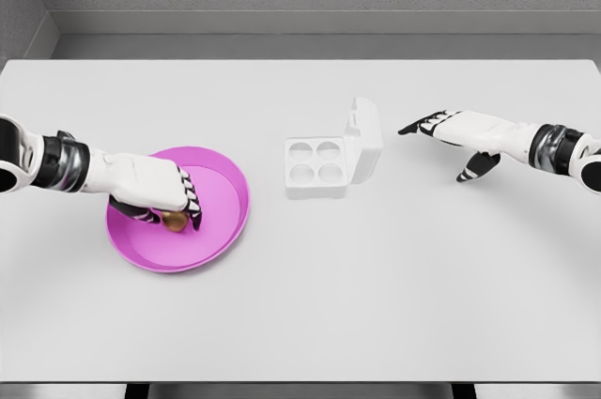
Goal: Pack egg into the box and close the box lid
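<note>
A head-camera view looks down on a white table (pixel 300 314) set against a grey wall.

Near the table's left edge sits a shallow pink plate (pixel 221 230). The left hand (pixel 155 194) reaches in from the left and is lowered into the plate, its fingers curled down around a small brown egg (pixel 174 221), which shows only partly beneath the fingertips. The egg looks pinched, though it still sits low in the plate, so whether it is lifted cannot be told.

At the middle of the table stands a white egg box (pixel 316 166) with four round cups, all of them empty. Its lid (pixel 364 136) is hinged on the right side and stands upright, fully open.

To the right of the box, well apart from it, the right hand (pixel 451 131) hovers with its fingers spread and holding nothing, palm down, pointing toward the lid.

The task appears to be at its start: the egg is being grasped, and carrying it across, seating it in a cup and shutting the lid all remain.

The table between plate and box is bare, giving the left hand an open path rightward. The plate's raised rim is the one edge to clear. The right hand has free room to reach the lid from behind.
</note>
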